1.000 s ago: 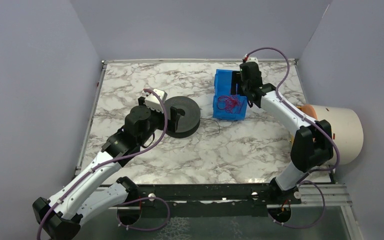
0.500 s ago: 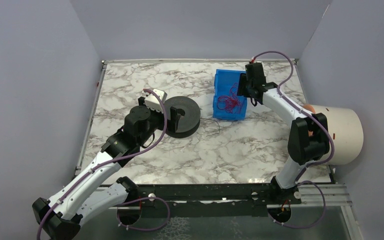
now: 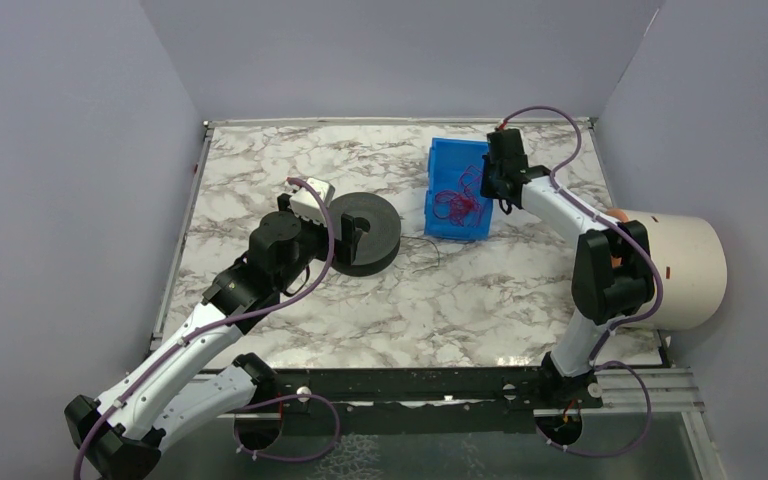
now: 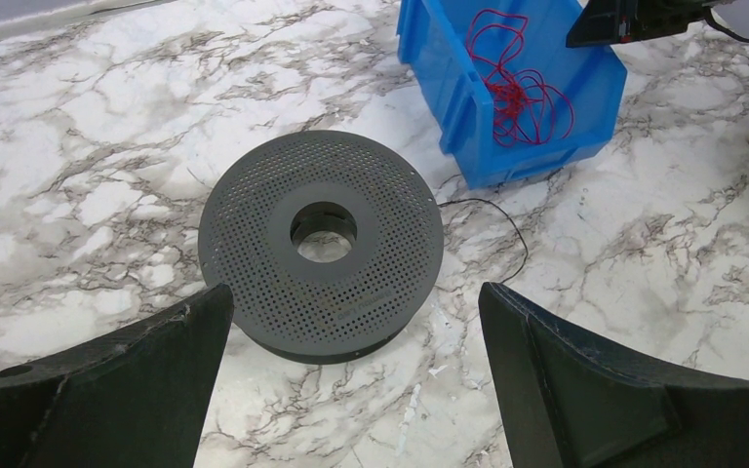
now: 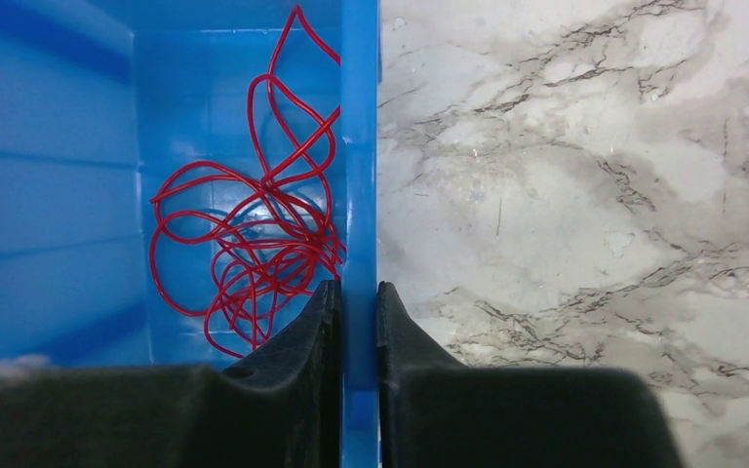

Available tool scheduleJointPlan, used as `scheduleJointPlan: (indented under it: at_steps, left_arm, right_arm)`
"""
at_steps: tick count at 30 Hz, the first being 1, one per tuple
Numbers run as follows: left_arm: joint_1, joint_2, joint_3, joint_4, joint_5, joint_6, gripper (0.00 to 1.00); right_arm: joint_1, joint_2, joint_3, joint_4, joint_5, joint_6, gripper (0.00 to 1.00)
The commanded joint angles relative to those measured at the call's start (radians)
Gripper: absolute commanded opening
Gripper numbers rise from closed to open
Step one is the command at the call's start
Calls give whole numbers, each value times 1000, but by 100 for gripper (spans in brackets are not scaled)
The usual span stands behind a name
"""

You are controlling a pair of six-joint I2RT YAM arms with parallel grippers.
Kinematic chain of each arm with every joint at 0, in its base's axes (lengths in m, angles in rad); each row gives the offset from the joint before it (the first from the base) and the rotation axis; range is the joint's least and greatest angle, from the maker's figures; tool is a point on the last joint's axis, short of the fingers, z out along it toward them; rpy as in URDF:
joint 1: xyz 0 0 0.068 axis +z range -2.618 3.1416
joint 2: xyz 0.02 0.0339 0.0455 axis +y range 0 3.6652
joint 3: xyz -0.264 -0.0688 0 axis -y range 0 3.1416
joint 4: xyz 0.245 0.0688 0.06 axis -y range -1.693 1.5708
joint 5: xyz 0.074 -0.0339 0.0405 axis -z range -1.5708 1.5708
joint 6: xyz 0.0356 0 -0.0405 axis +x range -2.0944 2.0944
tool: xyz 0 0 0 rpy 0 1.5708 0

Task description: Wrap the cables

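Right wrist view: blue bin (image 5: 359, 146) cut off at the left and top edges. Lower loops of the red cables (image 5: 278, 249) hidden behind the right gripper (image 5: 359, 297). Left wrist view: bin's far end cropped. Top view: individual strands too fine to separate.

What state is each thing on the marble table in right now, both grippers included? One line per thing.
Blue plastic bin: one side wall clamped.
Thin red cables: tangled loose inside the bin, unwrapped.
Black perforated spool: lying flat.
Thin black wire: lying loose beside the spool.
Left gripper: open, empty, facing the spool.
Right gripper: shut on the bin's wall.
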Motion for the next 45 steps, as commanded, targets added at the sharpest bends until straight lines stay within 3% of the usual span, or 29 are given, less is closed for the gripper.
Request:
scheduleJointPlan:
  at_steps: [1, 11, 19, 24, 26, 35, 45]
  left_arm:
    - [4, -2, 26, 31, 24, -10, 99]
    - [3, -12, 26, 31, 29, -13, 99]
    - [3, -13, 26, 32, 34, -13, 99]
    - [3, -13, 25, 31, 26, -11, 99]
    - [4, -12, 25, 33, 28, -11, 99]
    - [4, -3, 26, 32, 30, -11, 99]
    - [3, 3, 26, 31, 34, -11, 99]
  right_arm:
    - [-9, 18, 7, -10, 40, -33, 3]
    - [-31, 53, 60, 11, 9, -174, 1]
    - [-31, 119, 131, -5, -74, -180, 2]
    - [-31, 122, 134, -11, -28, -170, 30]
    - [-31, 103, 131, -10, -20, -168, 35]
    - [-24, -33, 128, -30, -90, -139, 45]
    - [72, -191, 29, -3, -245, -63, 49]
